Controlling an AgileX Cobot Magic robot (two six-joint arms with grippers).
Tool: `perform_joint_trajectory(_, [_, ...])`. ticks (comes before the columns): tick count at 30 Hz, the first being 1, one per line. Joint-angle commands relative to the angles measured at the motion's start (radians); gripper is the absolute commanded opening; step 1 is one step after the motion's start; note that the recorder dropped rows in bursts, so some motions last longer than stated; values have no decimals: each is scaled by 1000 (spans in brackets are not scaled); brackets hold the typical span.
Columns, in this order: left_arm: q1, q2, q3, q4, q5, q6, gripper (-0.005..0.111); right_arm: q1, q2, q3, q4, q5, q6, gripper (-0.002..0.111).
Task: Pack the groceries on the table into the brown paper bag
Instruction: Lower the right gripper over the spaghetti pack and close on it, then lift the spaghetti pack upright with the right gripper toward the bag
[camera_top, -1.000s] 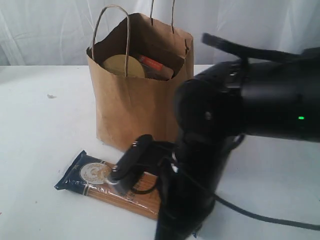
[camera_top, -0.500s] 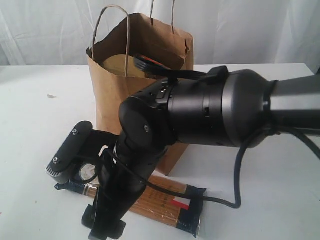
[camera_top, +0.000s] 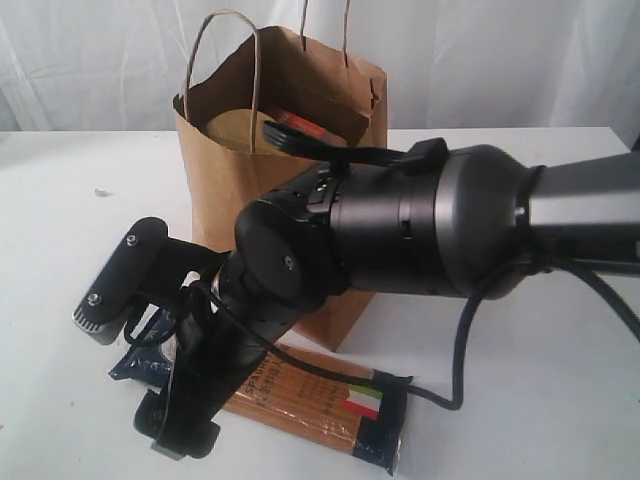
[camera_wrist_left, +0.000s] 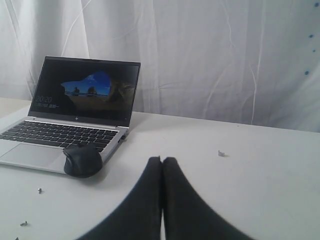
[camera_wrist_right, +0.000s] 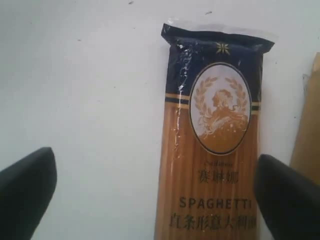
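Kraft bag (camera_top: 240, 210): upright at 12 o'clock on the counter (camera_top: 70, 200), top open. Gold lid (camera_top: 232, 130) and orange-labelled pouch (camera_top: 300, 122) show inside.
Spaghetti pack (camera_top: 320, 400): flat on the counter at 6 o'clock of the bag, close to its base. Same spot as a second ago, not lifted.
Right claw (camera_top: 140, 380): clamped shut a second ago, now spread wide. It hangs over the pack's blue medallion end, about 7 o'clock of the bag, and holds nothing.
Right arm (camera_top: 420, 230): has swung in from 3 o'clock and now crosses in front of the bag.
Wrist check: pack (camera_wrist_right: 210, 150) lies between the fingers but off-centre, up against one and with bare counter by the other.
Left claw (camera_wrist_left: 161, 162): fingers pressed together, empty, parked away from the bag.
Meaning: looks like a pre-grasp on the only grocery I can see outside the bag.
Next, my read: centre over the pack, drop, close across its width.
Risk: a grip near one end may let the long pack droop.
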Motion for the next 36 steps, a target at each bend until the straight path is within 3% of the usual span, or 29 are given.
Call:
perform_joint_trajectory(1, [-8, -5, 0, 3, -11, 3, 0, 0, 10, -2, -8, -10, 46, 102])
perform_joint_trajectory(7, [-8, -5, 0, 3, -11, 3, 0, 0, 71, -106, -52, 151, 110, 102])
perform_joint_trajectory(18, [-8, -5, 0, 3, -11, 3, 0, -6, 246, -281, -212, 170, 153, 102])
perform_joint_trajectory(24, [-8, -5, 0, 3, -11, 3, 0, -51, 324, -323, -230, 210, 207, 102])
perform_joint_trajectory(36, [-8, -5, 0, 3, -11, 3, 0, -50, 364, -323, -212, 215, 140, 102])
